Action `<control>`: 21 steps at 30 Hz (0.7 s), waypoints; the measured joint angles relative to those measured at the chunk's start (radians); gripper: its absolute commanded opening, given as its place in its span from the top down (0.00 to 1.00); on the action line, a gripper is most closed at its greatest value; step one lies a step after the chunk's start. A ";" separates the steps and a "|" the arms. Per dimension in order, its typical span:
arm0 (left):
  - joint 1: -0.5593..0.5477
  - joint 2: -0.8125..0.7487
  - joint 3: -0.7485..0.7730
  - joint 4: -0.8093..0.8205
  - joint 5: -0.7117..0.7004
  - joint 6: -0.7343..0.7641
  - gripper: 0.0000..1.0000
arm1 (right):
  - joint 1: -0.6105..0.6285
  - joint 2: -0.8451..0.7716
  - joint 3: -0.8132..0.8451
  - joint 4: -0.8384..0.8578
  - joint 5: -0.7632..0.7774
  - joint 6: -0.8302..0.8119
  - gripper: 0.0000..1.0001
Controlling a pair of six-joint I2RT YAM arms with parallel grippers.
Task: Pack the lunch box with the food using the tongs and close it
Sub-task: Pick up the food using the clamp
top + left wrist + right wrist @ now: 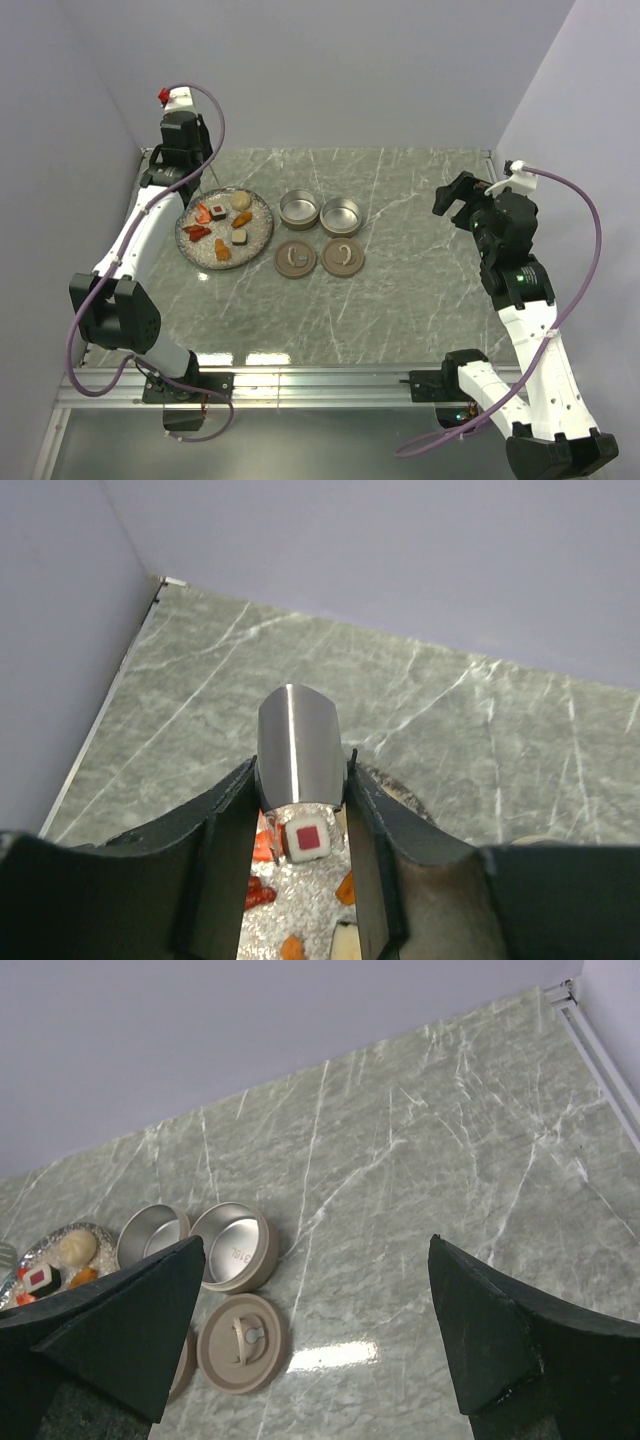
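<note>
tabletop (400,290): we see grey-green veined marble carrying everything.
right pincer (318,1260): released, jaws spread wide, hanging over the right side, well apart from the tins.
left pincer (298,785): clenched on the tongs, over the plate's far-left edge.
plate (262,238): speckled grey, round, just left of the tins.
tins (299,210): two, open, side by side at centre.
lids (295,259): two, flat, one just in front of each tin.
tongs (298,750): we see the silvery bend wedged between both fingers, arms pointing down at the plate.
food (308,838): small pieces on the plate; a white piece with a red centre sits under the tongs.
</note>
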 measured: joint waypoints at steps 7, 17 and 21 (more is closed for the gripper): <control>-0.014 0.008 -0.062 0.010 -0.031 0.003 0.53 | 0.000 0.000 0.000 -0.003 0.000 0.000 0.00; -0.018 0.039 -0.106 0.047 -0.041 0.002 0.53 | 0.000 0.000 0.000 -0.004 0.000 0.000 0.00; -0.019 0.055 -0.124 0.063 -0.040 0.002 0.53 | 0.000 0.000 0.000 -0.006 0.000 0.000 0.00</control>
